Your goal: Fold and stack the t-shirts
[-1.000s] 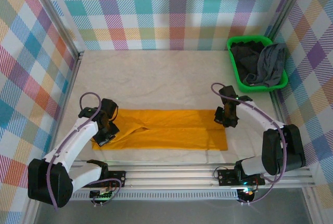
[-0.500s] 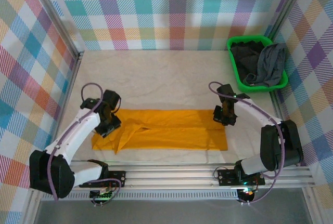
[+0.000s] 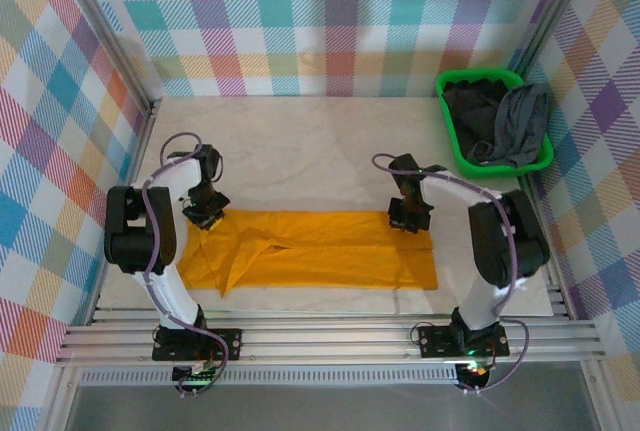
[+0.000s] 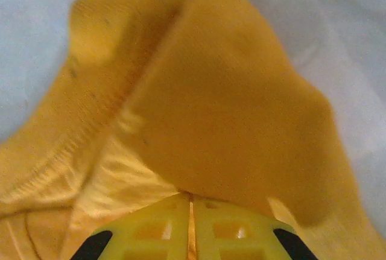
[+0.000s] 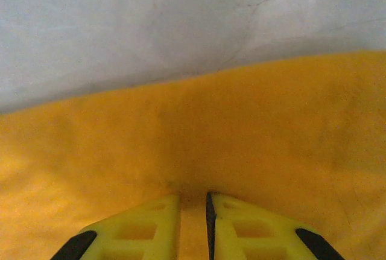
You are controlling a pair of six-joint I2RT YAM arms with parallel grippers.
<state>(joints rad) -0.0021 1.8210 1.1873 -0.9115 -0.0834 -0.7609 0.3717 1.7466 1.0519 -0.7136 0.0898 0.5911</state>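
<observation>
Jaws of left gripper (image 3: 207, 213) clamp, and those of right gripper (image 3: 408, 219) stand slightly apart over, the mustard-orange t-shirt (image 3: 320, 256) along its long edge nearer the green basket (image 3: 446, 116); it lies on the worktop (image 3: 300, 151), well apart from that basket. Likely soft, light, limp: grip edge corners.

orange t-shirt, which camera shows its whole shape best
Top external: the whole mustard-orange t-shirt shows there, a long folded strip with the left gripper and right gripper at its far edge. The wrist views give close-ups: left a bunched hem, right a flat edge.
</observation>
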